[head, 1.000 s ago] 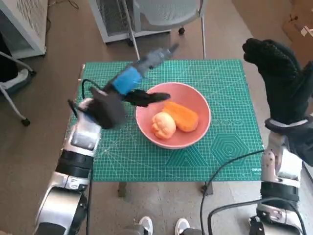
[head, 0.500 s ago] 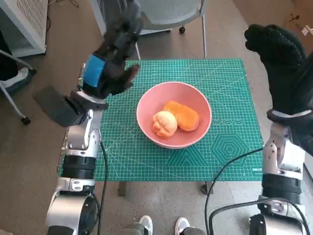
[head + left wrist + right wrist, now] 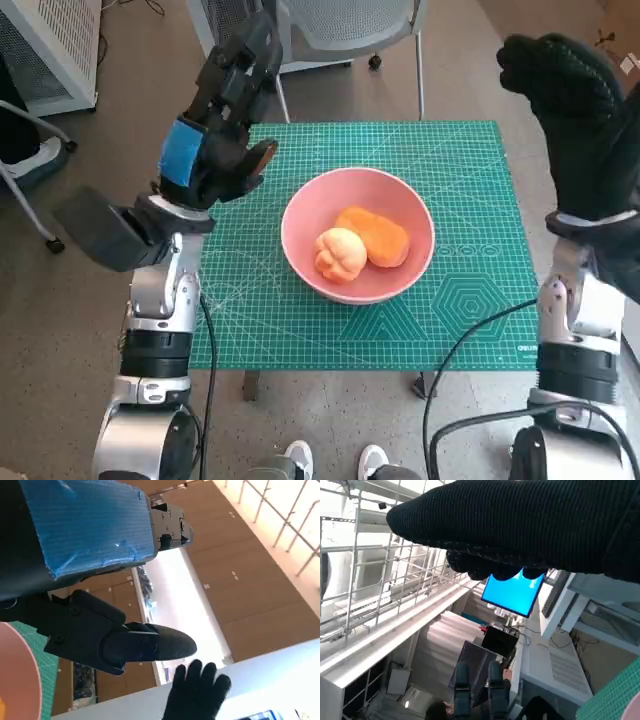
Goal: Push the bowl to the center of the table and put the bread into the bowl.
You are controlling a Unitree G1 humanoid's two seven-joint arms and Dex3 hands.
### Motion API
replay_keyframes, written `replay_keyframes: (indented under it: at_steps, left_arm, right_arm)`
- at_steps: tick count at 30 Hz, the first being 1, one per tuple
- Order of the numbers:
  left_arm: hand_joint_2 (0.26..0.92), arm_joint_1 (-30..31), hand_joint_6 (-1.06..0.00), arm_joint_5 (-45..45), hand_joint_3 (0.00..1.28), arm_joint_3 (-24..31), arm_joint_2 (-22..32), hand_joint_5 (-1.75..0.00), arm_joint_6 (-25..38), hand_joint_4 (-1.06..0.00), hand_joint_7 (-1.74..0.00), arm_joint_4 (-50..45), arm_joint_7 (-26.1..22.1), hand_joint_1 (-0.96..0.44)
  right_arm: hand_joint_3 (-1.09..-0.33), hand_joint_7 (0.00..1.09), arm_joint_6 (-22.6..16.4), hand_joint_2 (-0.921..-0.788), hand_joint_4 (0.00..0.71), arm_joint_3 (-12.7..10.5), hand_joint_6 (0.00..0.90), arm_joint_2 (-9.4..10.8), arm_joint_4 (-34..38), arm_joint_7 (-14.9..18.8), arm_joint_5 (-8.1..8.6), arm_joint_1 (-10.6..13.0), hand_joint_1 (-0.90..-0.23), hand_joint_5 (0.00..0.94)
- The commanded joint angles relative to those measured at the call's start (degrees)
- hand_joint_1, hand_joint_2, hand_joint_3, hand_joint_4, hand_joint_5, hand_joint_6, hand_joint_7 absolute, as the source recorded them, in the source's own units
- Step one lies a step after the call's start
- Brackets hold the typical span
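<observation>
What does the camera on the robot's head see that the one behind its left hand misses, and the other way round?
Only the head view shows the two pieces of bread lying in the pink bowl, the whole green mat, a chair and someone's shoes. Only the left wrist view shows wooden wall panels and a bright strip of light. Both show the left hand with its blue tape, the raised right hand, and part of the bowl and mat.

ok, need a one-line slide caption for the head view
Pink bowl mid-table on the green mat holding two bread pieces; left hand and right hand raised, both empty.
</observation>
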Motion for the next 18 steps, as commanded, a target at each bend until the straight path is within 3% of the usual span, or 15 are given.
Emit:
replay_keyframes:
  at_steps: [1, 18]
  left_arm:
    - [0.921, 1.2, 0.0, -0.4, 0.28, 0.6, -0.8, -0.01, -0.8, -0.02, -0.36, -1.9, 0.9, -0.66]
    - [0.921, 1.6, 0.0, 0.9, 0.3, 0.5, -1.5, 0.0, -3.4, -0.01, -0.33, -1.5, 3.1, -0.66]
  right_arm:
    - [-0.662, 0.01, 0.6, -0.921, 0.292, 0.4, 0.42, 0.2, 1.2, 0.1, -0.42, -0.4, -0.663, 0.002]
    - [-0.648, 0.0, 0.5, -0.921, 0.292, 0.2, 0.404, 0.4, 4.4, -0.1, -0.45, -2.5, -0.681, 0.001]
